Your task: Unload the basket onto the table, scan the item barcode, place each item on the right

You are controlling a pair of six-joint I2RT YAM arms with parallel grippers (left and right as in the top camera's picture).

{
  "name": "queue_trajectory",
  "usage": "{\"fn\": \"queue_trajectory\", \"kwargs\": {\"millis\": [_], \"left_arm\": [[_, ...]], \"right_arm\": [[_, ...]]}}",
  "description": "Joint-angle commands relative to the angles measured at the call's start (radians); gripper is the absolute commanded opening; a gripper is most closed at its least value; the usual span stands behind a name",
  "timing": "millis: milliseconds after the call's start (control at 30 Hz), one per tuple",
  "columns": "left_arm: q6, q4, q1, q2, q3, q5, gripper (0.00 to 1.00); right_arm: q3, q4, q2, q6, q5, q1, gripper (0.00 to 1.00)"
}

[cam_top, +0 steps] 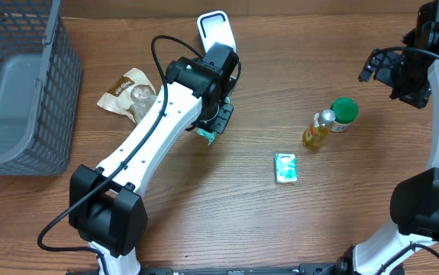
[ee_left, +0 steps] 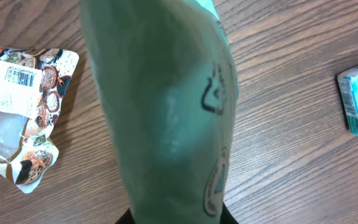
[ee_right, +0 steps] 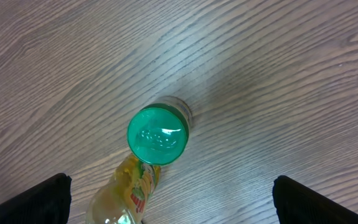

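At centre of the overhead frame, your left gripper (cam_top: 210, 126) is clamped on the green pouch (ee_left: 166, 112), apparently held clear of the wooden table (cam_top: 227, 221). The pouch side fills the left wrist view and shows a recycling mark but no barcode, so you probably need to turn it. Just above, at top centre, sits the white device (cam_top: 214, 30), likely the scanner, which would explain why the pouch is held up near it. Your right gripper (ee_right: 174, 202) hangs spread wide and empty at upper right, over the green-capped jar (ee_right: 157, 135) and yellow bottle (ee_right: 126, 198), touching neither and out of the way. Snack bag (cam_top: 130, 93) lies left of the arm, barcode label up. Tissue pack (cam_top: 285, 168) is lower centre. Grey basket (cam_top: 20, 84) is upper left, probably for scanned items. 1 item in hand, 4 waiting.
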Motion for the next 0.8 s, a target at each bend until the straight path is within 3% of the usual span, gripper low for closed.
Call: {"fn": "queue_trajectory", "kwargs": {"millis": [0,767], "left_arm": [[-0.013,0.000,-0.007,0.000,-0.011,0.038,0.04],[-0.027,0.000,-0.005,0.000,-0.011,0.040,0.04]], "right_arm": [[0.000,0.004,-0.016,0.006,0.013,0.000,1.00],[0.000,0.004,-0.016,0.006,0.013,0.000,1.00]]}}
